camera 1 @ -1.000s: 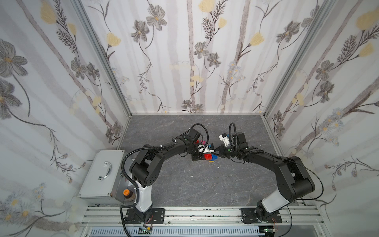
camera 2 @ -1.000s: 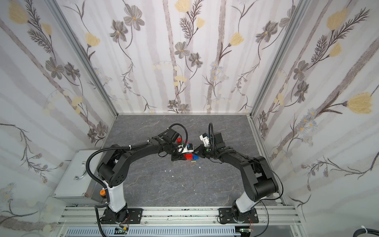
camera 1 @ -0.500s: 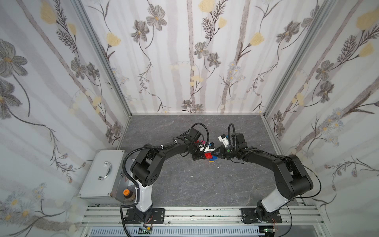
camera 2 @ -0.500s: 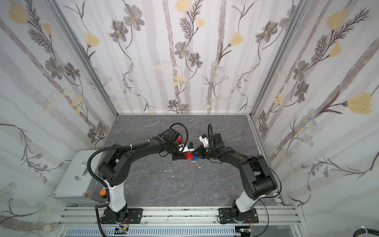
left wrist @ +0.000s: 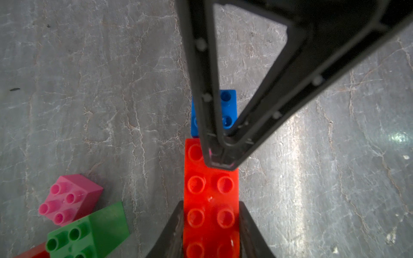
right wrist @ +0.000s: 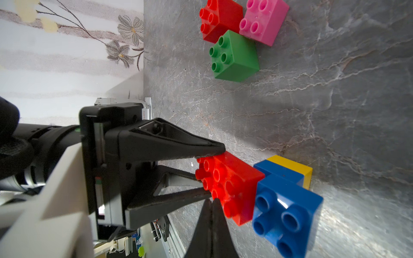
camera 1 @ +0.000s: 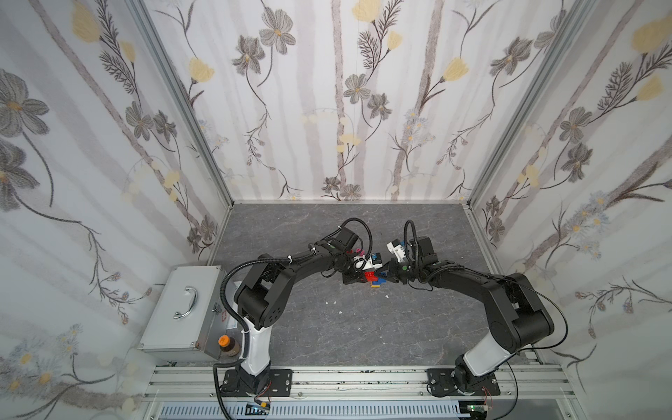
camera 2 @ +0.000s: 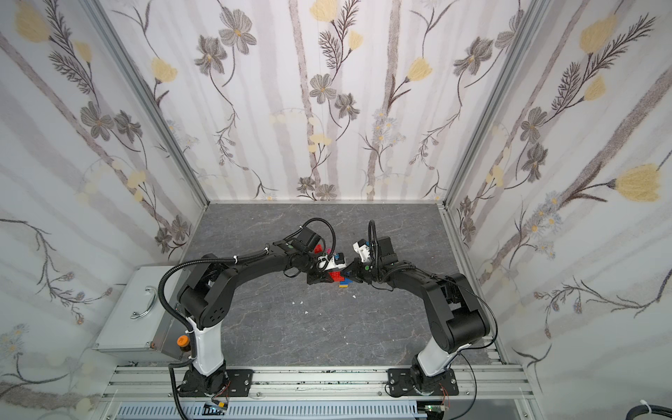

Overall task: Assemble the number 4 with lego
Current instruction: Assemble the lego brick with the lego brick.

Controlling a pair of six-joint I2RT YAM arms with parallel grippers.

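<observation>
**Item: number 4, part-built, mid-table (camera 1: 327, 327).**

- Long red brick (right wrist: 232, 189): lies studs-up, one end butted against the blue bricks (right wrist: 287, 212). I cannot tell whether it is seated on studs.
- Yellow brick (right wrist: 295, 167): joined to the blues on their near side.
- Left gripper (left wrist: 211, 207): fingers clamped on the long red brick's two sides.
- Right gripper (right wrist: 211, 204): fingers closed tip to tip, holding nothing. The tips bear on the red brick's studded top.
- Short red (right wrist: 220, 20), pink (right wrist: 263, 20) and green (right wrist: 234, 55): loose and bunched together, well apart from the build.

**Step in hand, as I judge it:** mating the long red arm to the blue-yellow stub, with one gripper steadying it and the other pressing.

**Next move calls for:** a straight, firm push with the brick kept square. The clamp should let go only once the brick is seated, and then the loose three can be fetched.
</observation>
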